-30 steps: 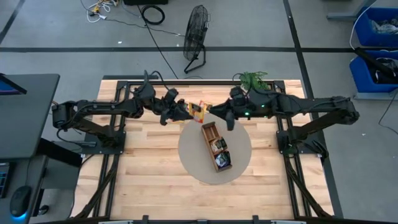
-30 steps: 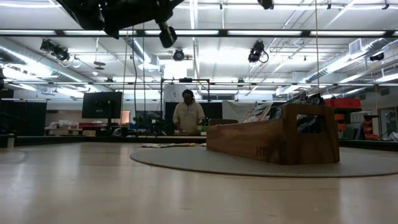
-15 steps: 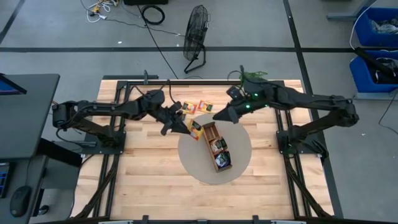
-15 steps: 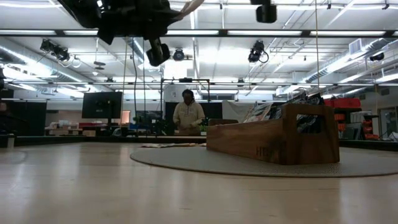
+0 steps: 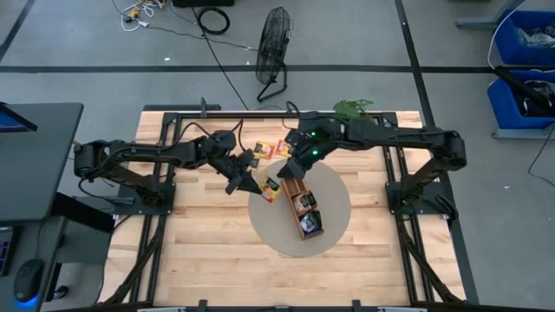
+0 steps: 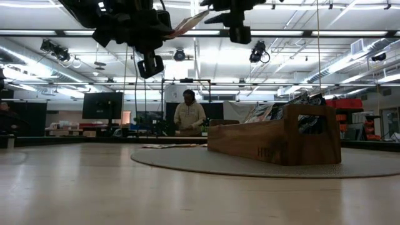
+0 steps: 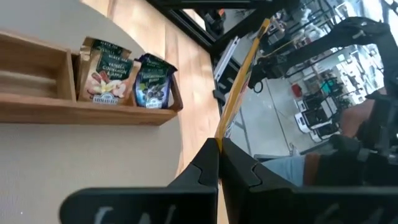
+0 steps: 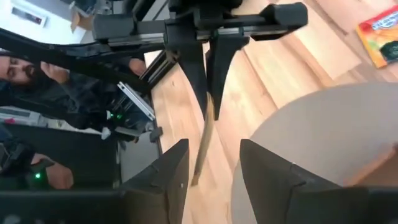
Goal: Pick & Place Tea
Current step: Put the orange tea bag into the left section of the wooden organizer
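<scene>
My left gripper (image 5: 263, 184) is shut on an orange-yellow tea sachet (image 5: 271, 187), held in the air over the left edge of the round mat (image 5: 334, 204). In the left wrist view the sachet (image 7: 244, 68) shows edge-on. My right gripper (image 5: 287, 173) is open and faces the left one. In the right wrist view the sachet's free end (image 8: 200, 163) stands between the right gripper's fingers (image 8: 176, 167); I see no touch. The wooden tray (image 5: 291, 182) lies on the mat with several sachets (image 7: 106, 70) upright in its near compartments. My left gripper pinches one end of the sachet (image 7: 219, 135) between its two fingers. The fingers come slanting from the table's left. The sachet sticks out past the fingertips toward the right gripper, lifted clear and tilted upward (image 6: 190, 22).
Loose orange sachets (image 5: 260, 150) (image 5: 284, 147) lie on the wood at the far side, beyond the mat; one shows in the right wrist view (image 8: 380, 40). A green plant (image 5: 351, 107) sits at the table's far edge. A person stands in the room behind (image 6: 189, 115).
My left gripper has lowered the sachet it already held in the air and carried it toward the near edge, over the mat's left rim. My right gripper has swung toward the table's left and come up to the sachet's free end.
</scene>
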Controlling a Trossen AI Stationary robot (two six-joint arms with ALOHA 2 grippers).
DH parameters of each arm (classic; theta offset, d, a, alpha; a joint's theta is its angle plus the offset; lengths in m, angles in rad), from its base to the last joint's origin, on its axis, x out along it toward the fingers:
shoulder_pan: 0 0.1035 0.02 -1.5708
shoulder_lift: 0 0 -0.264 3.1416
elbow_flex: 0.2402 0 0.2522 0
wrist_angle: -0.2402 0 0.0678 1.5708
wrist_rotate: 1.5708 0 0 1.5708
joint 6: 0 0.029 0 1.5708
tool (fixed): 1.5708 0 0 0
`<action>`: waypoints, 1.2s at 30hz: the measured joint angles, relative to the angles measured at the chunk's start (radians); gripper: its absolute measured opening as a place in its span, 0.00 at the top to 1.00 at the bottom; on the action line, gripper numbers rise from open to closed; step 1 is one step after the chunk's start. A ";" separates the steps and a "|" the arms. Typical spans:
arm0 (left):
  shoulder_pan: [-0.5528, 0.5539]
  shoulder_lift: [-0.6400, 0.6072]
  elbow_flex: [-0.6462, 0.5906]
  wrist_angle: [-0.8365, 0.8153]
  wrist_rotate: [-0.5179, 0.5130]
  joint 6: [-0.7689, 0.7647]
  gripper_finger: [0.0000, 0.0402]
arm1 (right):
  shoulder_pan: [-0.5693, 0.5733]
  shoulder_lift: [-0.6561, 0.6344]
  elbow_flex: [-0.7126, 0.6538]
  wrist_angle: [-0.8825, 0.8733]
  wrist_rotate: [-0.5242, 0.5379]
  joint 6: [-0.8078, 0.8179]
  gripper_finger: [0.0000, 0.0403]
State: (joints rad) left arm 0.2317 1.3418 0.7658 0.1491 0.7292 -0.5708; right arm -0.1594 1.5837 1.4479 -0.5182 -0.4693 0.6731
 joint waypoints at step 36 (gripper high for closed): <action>-0.001 0.000 0.000 -0.025 -0.082 0.004 0.92 | 0.038 0.114 0.059 0.021 0.006 -0.042 0.99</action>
State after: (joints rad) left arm 0.2310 1.3418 0.7658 0.1240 0.6472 -0.5667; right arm -0.1213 1.6978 1.5070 -0.4972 -0.4629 0.6314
